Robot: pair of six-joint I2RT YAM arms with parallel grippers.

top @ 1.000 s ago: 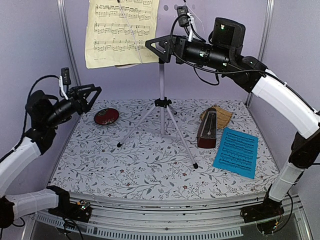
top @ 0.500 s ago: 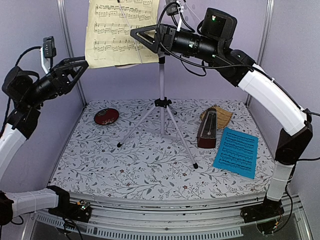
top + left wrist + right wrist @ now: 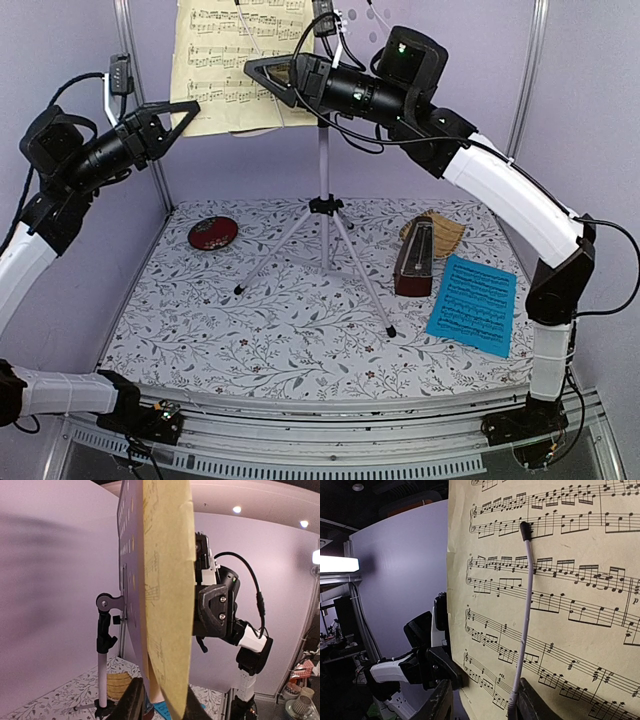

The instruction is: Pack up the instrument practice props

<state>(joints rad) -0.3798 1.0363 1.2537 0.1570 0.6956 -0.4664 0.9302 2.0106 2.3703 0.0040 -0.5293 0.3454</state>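
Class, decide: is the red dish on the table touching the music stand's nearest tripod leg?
Apart. The top external view shows patterned tablecloth between the red dish and the music stand's nearest leg.

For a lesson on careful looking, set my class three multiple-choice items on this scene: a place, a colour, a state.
1. Where is the blue music sheet? A. On the stand's desk. B. Flat on the table, right of the metronome. C. Leaning on the wall.
2. What colour is the upper sheet, on the music stand? A. Cream. B. Green. C. Black.
3. How is the music stand? A. Folded flat. B. Lying on its side. C. Upright on spread legs.
Answers: 1 B, it lies beside the metronome; 2 A, its paper is yellowish cream; 3 C, its pole rises from splayed legs.
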